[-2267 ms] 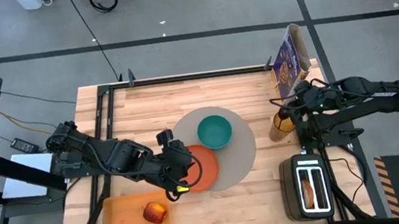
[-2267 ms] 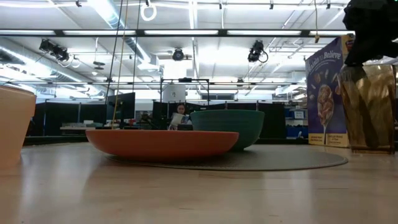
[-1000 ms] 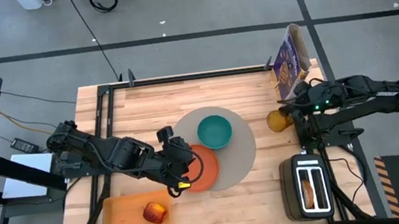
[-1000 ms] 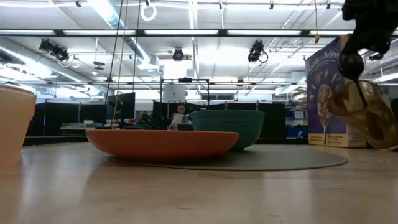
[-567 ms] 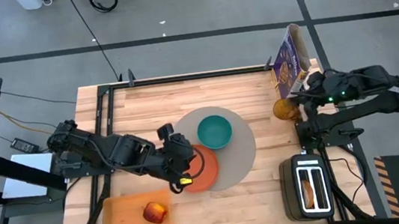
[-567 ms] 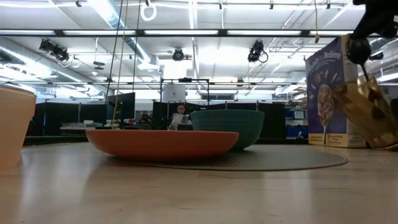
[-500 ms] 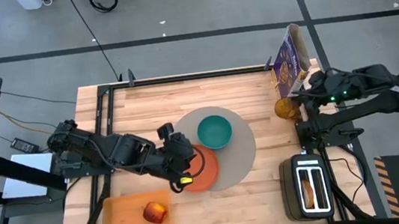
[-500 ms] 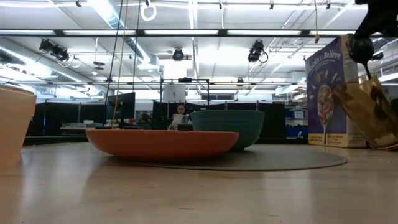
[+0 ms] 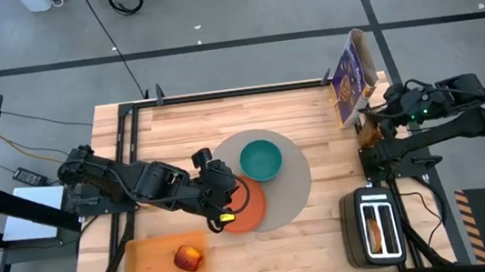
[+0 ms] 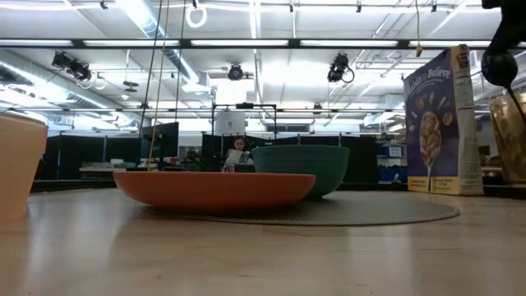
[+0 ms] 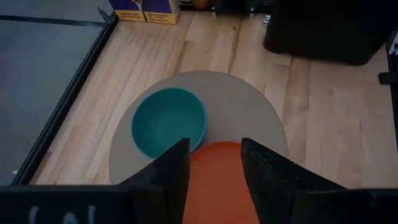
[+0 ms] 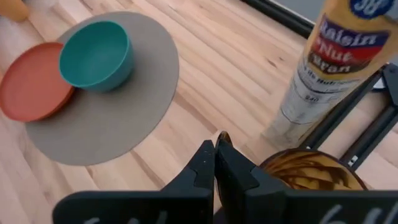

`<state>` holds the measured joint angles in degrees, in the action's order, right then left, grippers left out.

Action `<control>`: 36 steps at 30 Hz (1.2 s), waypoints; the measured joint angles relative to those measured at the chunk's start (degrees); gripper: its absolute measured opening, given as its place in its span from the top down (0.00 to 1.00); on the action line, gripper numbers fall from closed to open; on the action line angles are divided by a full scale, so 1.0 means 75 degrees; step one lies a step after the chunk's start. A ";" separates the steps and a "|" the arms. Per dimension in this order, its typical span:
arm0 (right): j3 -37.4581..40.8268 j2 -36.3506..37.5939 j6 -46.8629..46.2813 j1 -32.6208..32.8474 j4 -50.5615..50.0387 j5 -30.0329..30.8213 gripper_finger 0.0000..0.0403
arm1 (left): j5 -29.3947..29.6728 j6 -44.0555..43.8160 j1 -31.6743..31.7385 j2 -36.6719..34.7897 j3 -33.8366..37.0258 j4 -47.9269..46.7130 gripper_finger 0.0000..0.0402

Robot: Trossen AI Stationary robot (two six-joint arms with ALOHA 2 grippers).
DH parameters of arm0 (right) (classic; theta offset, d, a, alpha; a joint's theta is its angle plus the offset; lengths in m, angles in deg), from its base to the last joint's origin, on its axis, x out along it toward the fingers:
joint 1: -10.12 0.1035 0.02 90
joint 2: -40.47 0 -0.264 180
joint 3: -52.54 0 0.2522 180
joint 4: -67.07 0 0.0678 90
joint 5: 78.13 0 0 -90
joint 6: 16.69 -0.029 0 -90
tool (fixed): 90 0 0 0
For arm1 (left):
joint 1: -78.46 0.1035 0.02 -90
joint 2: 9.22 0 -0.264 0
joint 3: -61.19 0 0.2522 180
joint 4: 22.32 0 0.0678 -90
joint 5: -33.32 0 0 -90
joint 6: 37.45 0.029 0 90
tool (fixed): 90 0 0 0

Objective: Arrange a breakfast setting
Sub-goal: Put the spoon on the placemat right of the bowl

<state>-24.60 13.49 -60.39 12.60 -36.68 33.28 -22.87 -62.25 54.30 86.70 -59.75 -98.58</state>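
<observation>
The grey placemat [image 9: 293, 180] lies mid-table with the teal bowl [image 9: 261, 159] on it. The orange plate [image 9: 251, 206] lies partly on the mat's near left edge. My left gripper [image 9: 229, 191] hovers open over the plate [image 11: 214, 186] and touches nothing. My right gripper [image 9: 371, 121], near the table's right edge, is shut on a dark spoon by the amber-yellow cup [image 9: 368, 133]. The red apple [image 9: 188, 258] lies on the cutting board. A browned bagel half [image 9: 379, 228] sticks out of the toaster's slot. One spoon is in view. My right gripper pinches the spoon between its two fingers, coming from above and from the table's right side. The cup's open mouth [image 12: 311, 173] faces the wrist camera. In the low view the cup [image 10: 509, 136] stands nearly upright at the picture's right edge.
The orange cutting board [image 9: 147, 266] lies at the near left. The black-and-silver toaster [image 9: 380, 258] stands at the near right. A cereal box [image 9: 353, 73] stands at the far right, just beyond the cup. Bare wood shows along the far edge.
The cup has moved from beside the placemat toward the table's right edge. The cup was tilted a second ago and is now nearly upright. My left gripper has crept a little toward the far edge over the plate, staying open.
</observation>
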 joint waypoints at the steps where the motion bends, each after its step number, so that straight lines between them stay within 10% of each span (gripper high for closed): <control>1: 0.0000 0.0000 -0.0021 0.0000 0.0019 0.0012 0.97 | 0.0000 0.0000 0.0000 0.0000 0.0000 0.0000 0.63; 36: -0.0101 0.0032 -0.0374 0.0000 0.0772 0.0759 0.97 | -0.0003 0.0201 0.0066 0.0000 0.0000 0.0000 0.63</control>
<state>-25.35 13.73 -63.19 12.60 -30.89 38.97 -22.90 -60.74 54.80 86.70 -59.75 -98.58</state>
